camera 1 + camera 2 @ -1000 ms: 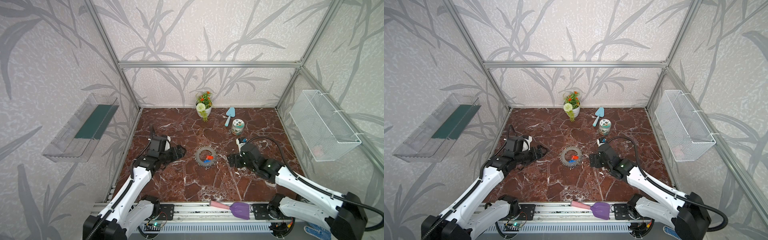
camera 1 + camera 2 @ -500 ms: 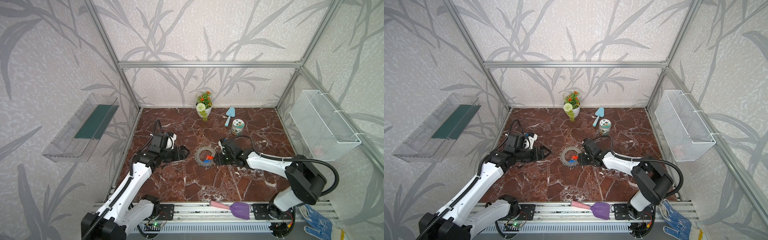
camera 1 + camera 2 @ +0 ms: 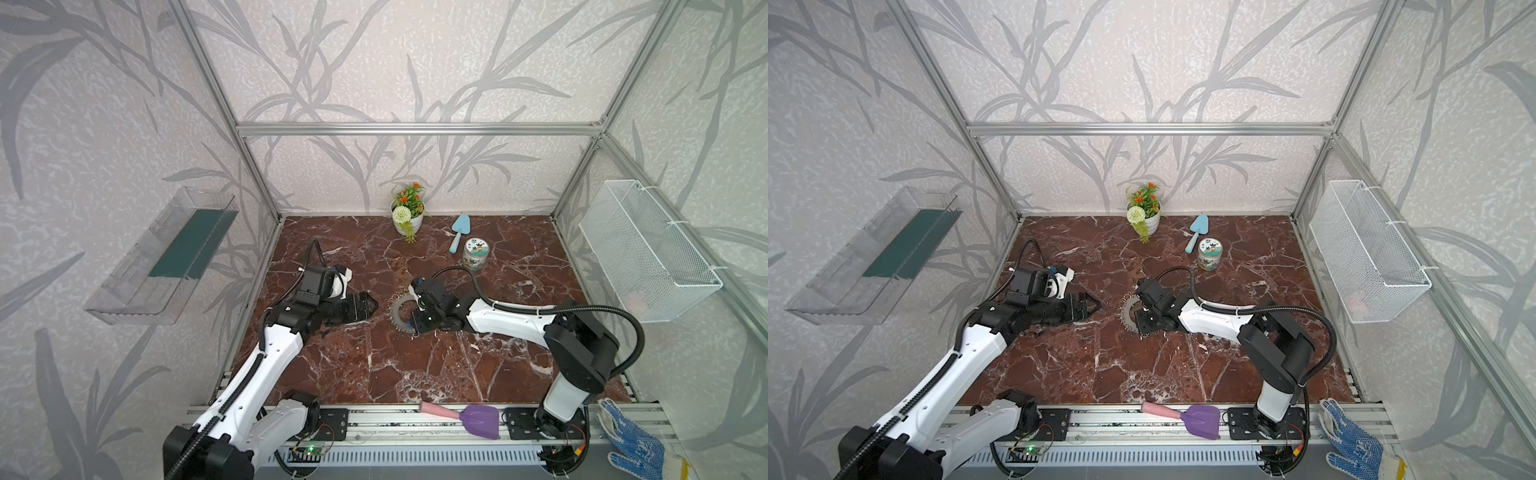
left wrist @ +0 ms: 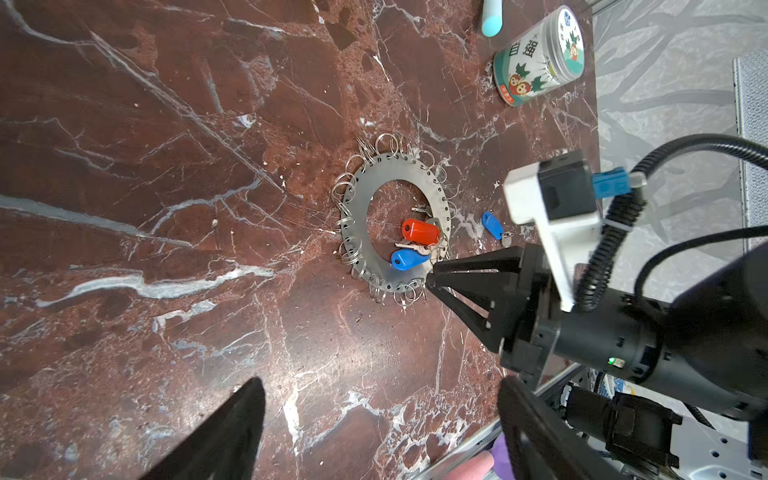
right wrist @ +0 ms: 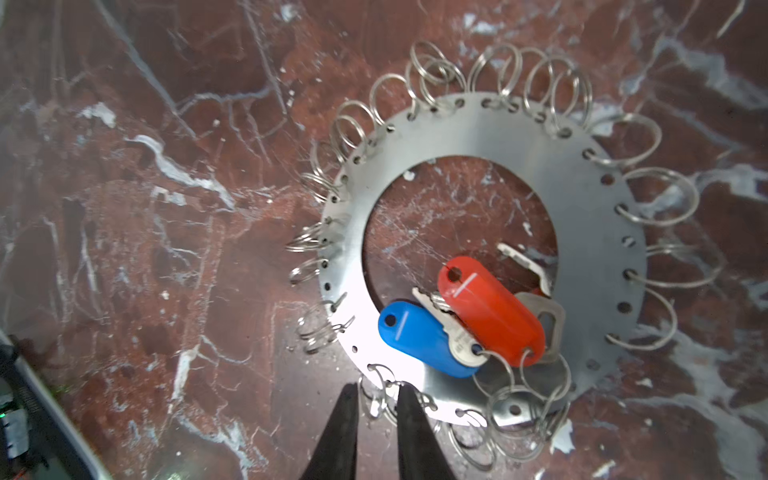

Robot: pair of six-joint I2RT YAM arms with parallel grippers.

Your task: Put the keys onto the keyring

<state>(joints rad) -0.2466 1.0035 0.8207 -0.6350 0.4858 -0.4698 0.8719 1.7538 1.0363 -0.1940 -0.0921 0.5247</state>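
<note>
Keyring (image 5: 498,133) is flat grey metal, wire-loop fringed.

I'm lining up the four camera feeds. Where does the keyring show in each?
In a top view: keyring mid-table, partly under the right arm.
In a top view: keyring mid-table too, likewise partly covered.
Left wrist: keyring near picture centre, mostly visible.
Right wrist: keyring large, right of centre.
Shared landmark: right end effector at the keyring's rim.

L arm (image 3: 277,347) jaws wide; R arm (image 3: 511,322) jaws pinched.
</note>
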